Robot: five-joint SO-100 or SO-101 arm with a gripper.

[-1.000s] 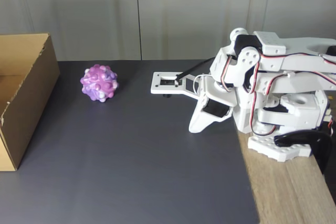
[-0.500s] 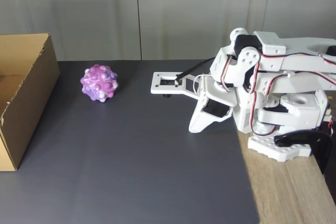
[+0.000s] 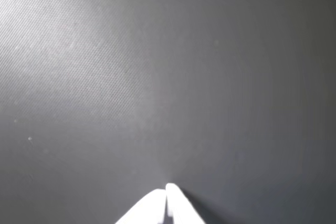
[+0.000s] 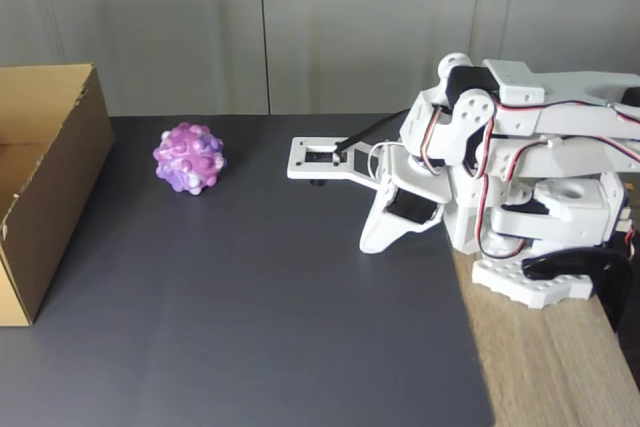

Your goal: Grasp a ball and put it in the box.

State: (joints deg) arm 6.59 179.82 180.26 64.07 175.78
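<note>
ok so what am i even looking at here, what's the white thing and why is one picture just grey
The white thing is a small robot arm, folded low at the right of the fixed view, bolted to a wooden table edge. Its tip is a two-finger gripper, shut and holding nothing.

The fixed view comes from a camera standing in front of the table. It shows a dark grey mat, a knobbly purple and pink ball lying on it, and a brown cardboard box, open at the top, at the left edge.

The grey picture comes from a camera riding on the arm's wrist. It looks down at the mat from close by, so you see bare mat plus the two white fingertips pressed together at the bottom.
</note>
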